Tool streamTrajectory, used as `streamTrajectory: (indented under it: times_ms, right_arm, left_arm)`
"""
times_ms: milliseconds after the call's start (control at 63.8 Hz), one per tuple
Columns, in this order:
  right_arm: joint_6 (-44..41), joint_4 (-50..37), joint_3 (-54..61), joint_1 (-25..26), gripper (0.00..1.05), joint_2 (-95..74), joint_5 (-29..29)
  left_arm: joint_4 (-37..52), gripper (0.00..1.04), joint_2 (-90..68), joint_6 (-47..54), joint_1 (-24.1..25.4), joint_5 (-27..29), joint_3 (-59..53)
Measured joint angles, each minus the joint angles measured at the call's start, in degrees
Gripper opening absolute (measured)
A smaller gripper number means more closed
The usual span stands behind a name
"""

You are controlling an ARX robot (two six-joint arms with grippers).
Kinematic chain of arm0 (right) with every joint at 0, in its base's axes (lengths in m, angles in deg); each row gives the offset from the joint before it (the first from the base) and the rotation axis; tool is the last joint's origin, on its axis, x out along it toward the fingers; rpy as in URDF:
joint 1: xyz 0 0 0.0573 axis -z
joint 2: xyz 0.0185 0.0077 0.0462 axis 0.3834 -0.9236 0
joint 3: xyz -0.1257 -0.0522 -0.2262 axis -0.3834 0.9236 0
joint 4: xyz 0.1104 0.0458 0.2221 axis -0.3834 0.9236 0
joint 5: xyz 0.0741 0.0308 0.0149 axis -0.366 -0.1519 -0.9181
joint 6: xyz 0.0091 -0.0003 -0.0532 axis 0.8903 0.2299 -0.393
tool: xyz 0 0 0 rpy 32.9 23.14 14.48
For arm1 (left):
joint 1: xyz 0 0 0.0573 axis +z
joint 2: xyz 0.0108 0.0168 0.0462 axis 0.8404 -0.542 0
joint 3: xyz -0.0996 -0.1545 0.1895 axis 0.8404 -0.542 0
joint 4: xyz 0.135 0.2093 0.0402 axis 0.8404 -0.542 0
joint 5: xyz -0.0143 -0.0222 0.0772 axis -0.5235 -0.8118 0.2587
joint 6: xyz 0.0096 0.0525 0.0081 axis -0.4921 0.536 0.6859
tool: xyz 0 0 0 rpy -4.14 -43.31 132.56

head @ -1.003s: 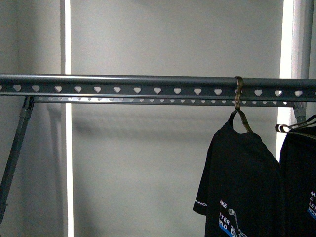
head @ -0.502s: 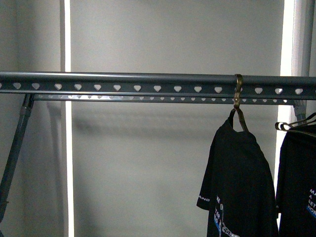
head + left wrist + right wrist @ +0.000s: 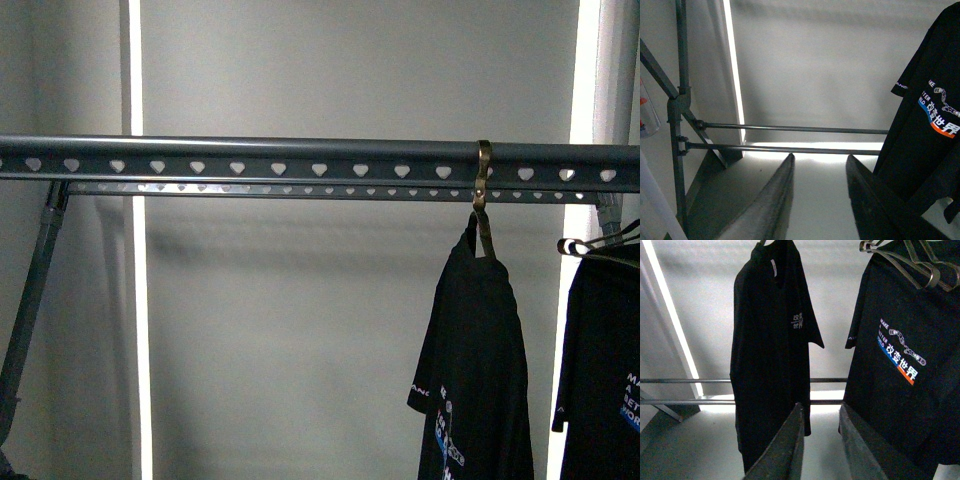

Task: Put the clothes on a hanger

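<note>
On the rail: the black T-shirt [image 3: 478, 370] hangs by its brass-grey hook [image 3: 483, 195] over the hanger rail [image 3: 300, 160], toward the right end.
Turn of the shirt: in the front view it shows almost edge-on, so I judge it is turned on the hook, not facing forward.
Neighbour: a second black T-shirt [image 3: 605, 370] on a thin brass-coloured hanger [image 3: 595, 245] is just beside it, apart by a narrow gap.
Left end effector [image 3: 820, 200]: fingers spread, nothing between them; it is off to the left of the T-shirt, near its lower part.
Right end effector [image 3: 820, 440]: fingers spread, empty; in its view the two shirts hang on either side above it.
Step in hand: I judge the hanging is done and the arms are free of the cloth.
How to do it well: draw both arms away low and straight, not brushing the hem, so the hook does not slide or lift from the rail.
Risk: a touch could push the T-shirt against its neighbour.
</note>
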Motion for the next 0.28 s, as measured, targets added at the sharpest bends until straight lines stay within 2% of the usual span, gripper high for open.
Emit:
streamTrajectory:
  times_ms: [78, 204, 282]
  right_arm:
    - [0.0, 0.0, 0.0, 0.0, 0.47, 0.0, 0.0]
    - [0.0, 0.0, 0.0, 0.0, 0.81, 0.0, 0.0]
    - [0.0, 0.0, 0.0, 0.0, 0.95, 0.0, 0.0]
  left_arm:
    - [0.0, 0.55, 0.0, 0.0, 0.0, 0.0, 0.0]
    - [0.0, 0.89, 0.0, 0.0, 0.0, 0.0, 0.0]
    - [0.0, 1.00, 0.0, 0.0, 0.0, 0.0, 0.0]
